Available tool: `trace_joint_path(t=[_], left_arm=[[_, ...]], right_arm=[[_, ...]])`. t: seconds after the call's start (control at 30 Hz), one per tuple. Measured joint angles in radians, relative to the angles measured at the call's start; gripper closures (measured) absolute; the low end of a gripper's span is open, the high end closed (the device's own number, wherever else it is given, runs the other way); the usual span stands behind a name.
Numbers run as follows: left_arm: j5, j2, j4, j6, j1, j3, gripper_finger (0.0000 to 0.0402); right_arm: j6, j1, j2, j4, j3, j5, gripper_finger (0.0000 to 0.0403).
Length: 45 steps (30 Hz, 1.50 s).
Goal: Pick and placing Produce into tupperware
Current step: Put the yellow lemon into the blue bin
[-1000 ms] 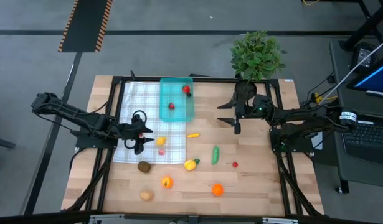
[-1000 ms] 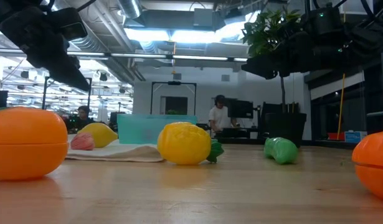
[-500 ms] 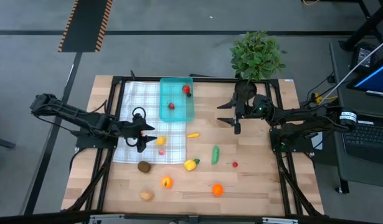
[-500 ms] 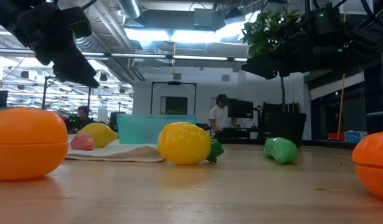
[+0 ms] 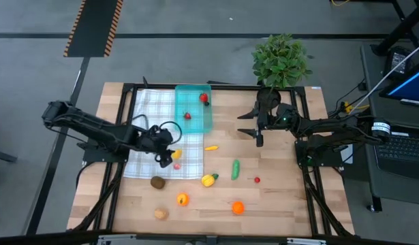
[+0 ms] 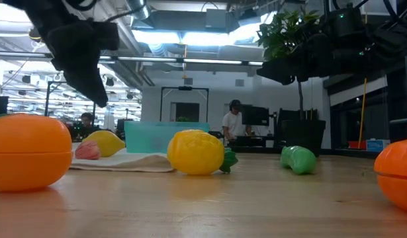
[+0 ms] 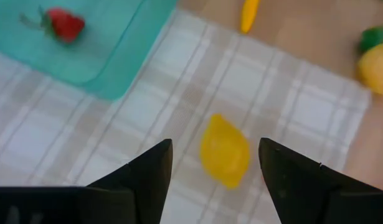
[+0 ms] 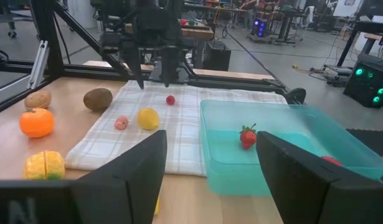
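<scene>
My left gripper (image 5: 167,148) (image 7: 216,143) hovers open over the white checked cloth (image 5: 149,112). Its fingers stand well above the yellow lemon piece (image 5: 176,154) (image 7: 225,155) without touching it. A pink piece (image 5: 176,165) lies beside the lemon. The teal tupperware (image 5: 194,126) (image 8: 303,158) rests half on the cloth and holds a strawberry (image 5: 187,116) (image 8: 247,137) and another red piece (image 5: 204,97). My right gripper (image 5: 245,124) (image 8: 210,140) waits open above the table, right of the tupperware.
On bare wood lie a yellow-orange piece (image 5: 210,147), a green one (image 5: 235,169), a yellow one with a green end (image 5: 209,180), two brown ones (image 5: 157,182), two orange ones (image 5: 182,199) (image 5: 238,207) and a tiny red one (image 5: 257,180). A potted plant (image 5: 281,60) stands at the far edge.
My left gripper has barely moved over the cloth near the lemon, and has opened a little wider. The produce and the tupperware have not shifted.
</scene>
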State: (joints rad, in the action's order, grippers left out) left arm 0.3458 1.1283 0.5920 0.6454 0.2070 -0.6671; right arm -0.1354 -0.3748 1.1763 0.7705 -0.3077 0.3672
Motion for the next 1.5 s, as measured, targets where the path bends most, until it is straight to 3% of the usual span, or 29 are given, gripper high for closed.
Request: trace_joint_path(t=[0.3, 0.5, 0.7, 1.5], left_arm=[[-0.019, 0.240, 0.071, 0.059, 0.000, -0.154, 0.0172], [-0.075, 0.326, 0.076, 0.154, -0.002, -0.180, 0.0172], [-0.104, 0.358, 0.075, 0.165, -0.002, -0.180, 0.0172], [-0.066, 0.416, 0.067, 0.109, -0.017, -0.179, 0.0173]], right_arm=[[-0.002, 0.000, 0.000, -0.034, 0.000, 0.000, 0.0153], [0.000, 0.000, 0.000, -0.059, 0.000, 0.000, 0.0153], [0.000, 0.000, 0.000, -0.060, 0.000, 0.000, 0.0153], [0.004, 0.000, 0.000, -0.059, 0.000, 0.000, 0.0153]])
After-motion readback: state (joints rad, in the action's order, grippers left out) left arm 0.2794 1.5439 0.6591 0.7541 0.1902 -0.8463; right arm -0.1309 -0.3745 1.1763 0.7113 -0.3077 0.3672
